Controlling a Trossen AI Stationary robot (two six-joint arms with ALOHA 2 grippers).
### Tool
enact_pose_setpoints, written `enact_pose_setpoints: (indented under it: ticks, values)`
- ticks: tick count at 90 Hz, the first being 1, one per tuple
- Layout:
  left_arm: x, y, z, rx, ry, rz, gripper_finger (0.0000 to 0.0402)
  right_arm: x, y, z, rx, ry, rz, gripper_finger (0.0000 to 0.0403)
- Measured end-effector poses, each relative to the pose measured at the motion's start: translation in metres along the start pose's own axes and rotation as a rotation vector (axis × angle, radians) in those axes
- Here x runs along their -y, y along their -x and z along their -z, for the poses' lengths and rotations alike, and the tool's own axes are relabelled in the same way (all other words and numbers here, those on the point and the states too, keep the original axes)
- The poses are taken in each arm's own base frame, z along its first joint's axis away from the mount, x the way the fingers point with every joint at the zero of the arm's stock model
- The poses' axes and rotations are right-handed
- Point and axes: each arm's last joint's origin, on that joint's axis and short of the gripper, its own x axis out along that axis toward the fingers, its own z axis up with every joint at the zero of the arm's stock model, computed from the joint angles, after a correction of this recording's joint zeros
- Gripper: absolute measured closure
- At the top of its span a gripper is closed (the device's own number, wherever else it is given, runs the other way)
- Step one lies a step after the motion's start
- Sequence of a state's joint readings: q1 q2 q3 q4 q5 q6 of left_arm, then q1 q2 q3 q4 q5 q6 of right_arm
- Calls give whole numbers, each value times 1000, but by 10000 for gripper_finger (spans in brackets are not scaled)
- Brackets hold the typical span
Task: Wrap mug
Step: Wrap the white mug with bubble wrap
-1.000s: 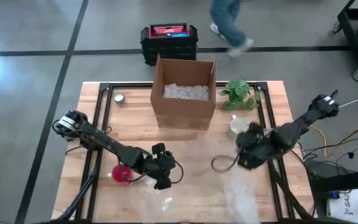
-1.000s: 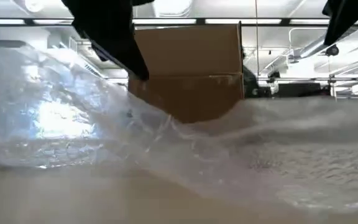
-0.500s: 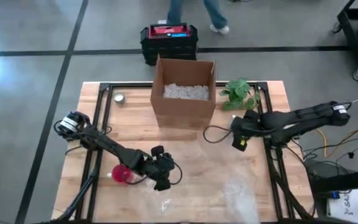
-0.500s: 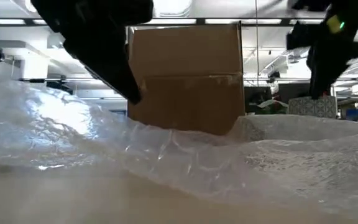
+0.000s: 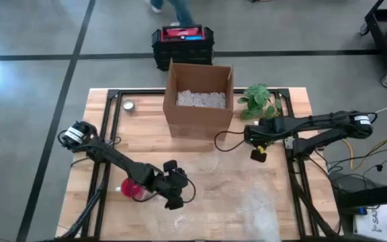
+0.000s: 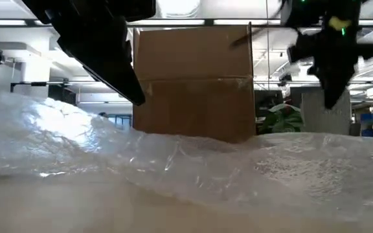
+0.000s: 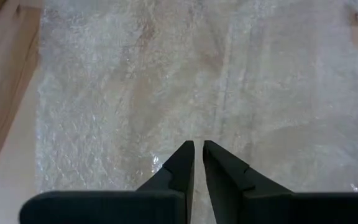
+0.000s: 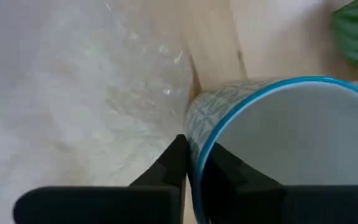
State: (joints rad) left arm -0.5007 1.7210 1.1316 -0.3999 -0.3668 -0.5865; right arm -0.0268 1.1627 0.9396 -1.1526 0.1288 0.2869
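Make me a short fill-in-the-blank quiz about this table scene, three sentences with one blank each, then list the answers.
1. The right gripper is shut on the rim of the ____.
2. The cardboard box holds white packing ____.
3. The left gripper hovers above the sheet of ____ wrap spread on the table.

Missing words: mug; peanuts; bubble

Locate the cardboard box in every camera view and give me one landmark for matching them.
High view: the cardboard box stands at the table's far middle, open top up.
Low view: it fills the centre background.
Left wrist view: not in it.
Right wrist view: not in it; the mug shows instead.
Shared landmark: the bubble wrap sheet.
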Motion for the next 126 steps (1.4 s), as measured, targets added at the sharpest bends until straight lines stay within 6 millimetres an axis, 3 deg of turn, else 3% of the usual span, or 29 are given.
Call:
enact_pose_setpoints:
  ticks: [11, 27, 40, 58, 86, 107, 114, 126]
  values:
    - [0, 2, -1, 4, -3, 3, 380, -26, 34, -5, 102, 54, -119, 396]
    - [-1, 14, -5, 32, 11, 24, 380, -107, 50, -5, 246, 285, -278, 399]
    - [-4, 27, -11, 67, 26, 43, 381, -171, 28, -32, 292, 405, -255, 400]
    - [-3, 44, -12, 84, 34, 66, 381, -228, -15, -83, 201, 550, -164, 401]
    - [5, 49, -4, 71, 21, 80, 381, -248, -42, -123, 134, 571, -127, 398]
    - [6, 49, -4, 70, 18, 80, 381, -253, -66, -125, 35, 569, -173, 333]
    - [6, 50, -4, 70, 20, 82, 381, -252, -54, -127, 47, 567, -180, 299]
    - [7, 50, -3, 70, 20, 84, 381, -244, -11, -130, 77, 561, -196, 243]
